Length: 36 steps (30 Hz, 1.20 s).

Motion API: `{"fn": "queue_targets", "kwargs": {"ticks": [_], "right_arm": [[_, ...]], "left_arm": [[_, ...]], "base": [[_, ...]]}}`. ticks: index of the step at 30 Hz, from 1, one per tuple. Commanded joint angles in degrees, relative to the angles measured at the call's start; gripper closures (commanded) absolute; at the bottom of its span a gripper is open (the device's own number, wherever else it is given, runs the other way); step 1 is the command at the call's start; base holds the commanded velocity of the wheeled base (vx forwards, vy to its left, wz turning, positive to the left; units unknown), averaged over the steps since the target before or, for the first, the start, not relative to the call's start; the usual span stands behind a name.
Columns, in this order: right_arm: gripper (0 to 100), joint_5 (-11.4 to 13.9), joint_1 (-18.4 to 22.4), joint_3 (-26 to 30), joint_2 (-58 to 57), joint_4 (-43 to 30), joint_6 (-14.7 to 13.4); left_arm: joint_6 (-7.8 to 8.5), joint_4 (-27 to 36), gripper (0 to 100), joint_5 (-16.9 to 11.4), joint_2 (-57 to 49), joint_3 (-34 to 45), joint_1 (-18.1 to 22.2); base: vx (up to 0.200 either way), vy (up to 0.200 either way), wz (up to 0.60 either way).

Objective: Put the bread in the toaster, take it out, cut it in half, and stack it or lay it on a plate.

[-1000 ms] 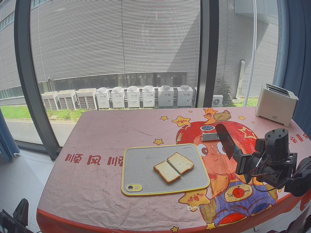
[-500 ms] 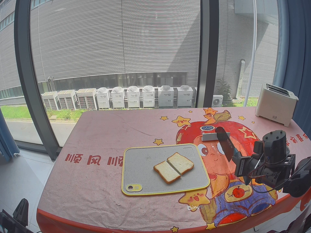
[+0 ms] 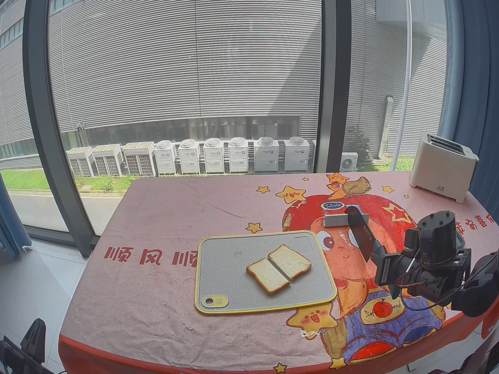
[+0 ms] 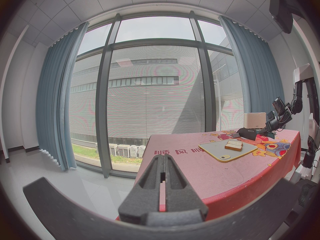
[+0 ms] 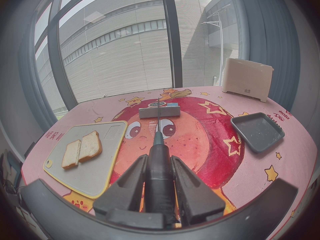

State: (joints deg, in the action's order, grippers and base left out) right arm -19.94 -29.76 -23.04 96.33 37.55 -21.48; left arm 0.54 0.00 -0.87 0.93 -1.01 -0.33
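Note:
Two halves of a toasted bread slice (image 3: 279,268) lie side by side on a grey cutting board (image 3: 223,266) with a yellow rim; they also show in the right wrist view (image 5: 82,149). My right gripper (image 3: 385,265) hovers right of the board, shut on the black handle of a knife (image 5: 159,164). Its blade (image 3: 361,230) points toward a small grey knife rest (image 3: 344,219). A white toaster (image 3: 443,167) stands at the far right corner. A dark square plate (image 5: 257,131) sits near it. My left gripper (image 4: 163,184) is shut and holds nothing, low and off the table's left side.
The table wears a pink cartoon-print cloth (image 3: 171,209). A large window and a dark frame post (image 3: 332,74) stand right behind its far edge. Blue curtains (image 3: 473,79) hang at the right.
My right gripper has sunk slightly and drifted a little left with the knife, bringing the blade tip closer to the knife rest. The bread and board have not moved.

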Motion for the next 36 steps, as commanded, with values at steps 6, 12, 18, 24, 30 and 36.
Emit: {"fn": "queue_targets", "kwargs": {"ticks": [6,12,18,24,30,36], "right_arm": [[100,0.0,0.0,-0.1,0.3,0.0,-0.1],[100,0.0,-0.1,0.0,0.3,0.0,-0.1],[100,-0.2,-0.3,0.1,0.3,-0.1,-0.1],[100,-0.3,-0.5,0.1,0.2,-0.1,-0.1],[0,-0.3,-0.6,0.1,0.2,0.0,-0.1],[0,-0.1,-0.6,0.0,-0.4,-0.1,-0.7]], "left_arm": [[-0.01,0.0,100,0.0,-0.9,1.0,0.0],[-0.01,0.0,100,0.0,-0.9,1.0,0.0],[-0.01,0.0,100,0.0,-0.9,1.0,0.0],[-0.01,0.0,100,0.0,-0.9,1.0,0.0],[-0.01,0.0,100,0.0,-0.9,1.0,0.0],[-0.01,0.0,100,0.0,-0.9,1.0,0.0]], "base": [[0.0,0.0,0.0],[0.0,0.0,0.0],[0.0,0.0,0.0],[0.0,0.0,0.0],[0.0,0.0,0.0],[0.0,0.0,0.0]]}}
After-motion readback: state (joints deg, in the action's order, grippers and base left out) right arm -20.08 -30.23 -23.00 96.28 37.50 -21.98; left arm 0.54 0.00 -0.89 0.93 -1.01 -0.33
